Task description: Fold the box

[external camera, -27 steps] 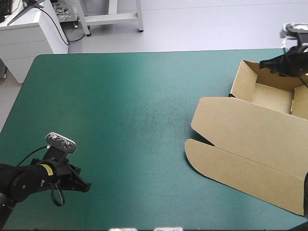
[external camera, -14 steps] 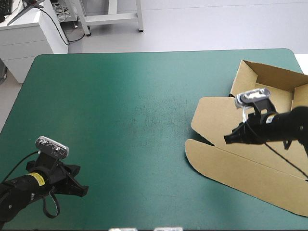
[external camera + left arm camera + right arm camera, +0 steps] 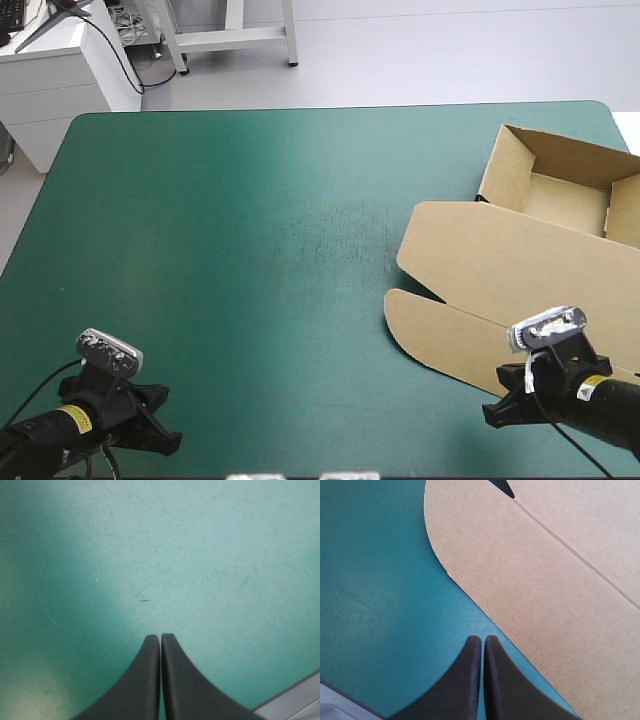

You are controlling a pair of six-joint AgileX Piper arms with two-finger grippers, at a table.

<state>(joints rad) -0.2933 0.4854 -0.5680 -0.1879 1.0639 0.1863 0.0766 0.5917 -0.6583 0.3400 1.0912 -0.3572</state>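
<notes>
The brown box (image 3: pixel 520 270) lies at the table's right side as an open tray with raised walls at the far right and its lid flat toward the front. My right gripper (image 3: pixel 492 416) is shut and empty, low near the front edge, just beside the rounded front flap (image 3: pixel 530 580) of the lid; its tips (image 3: pixel 481 639) sit over the teal-green cover next to the flap's edge. My left gripper (image 3: pixel 172 440) is shut at the front left corner, its black fingers (image 3: pixel 160 637) meeting over bare cover, far from the box.
The teal-green cover (image 3: pixel 250 250) spreads bare across the left and middle of the table. The table's front edge (image 3: pixel 300 695) shows close beside the left gripper, and also near the right gripper (image 3: pixel 335 700).
My right arm has swung from the box's far corner across the lid down to the front edge. My left arm has drawn back a little toward the front left corner.
</notes>
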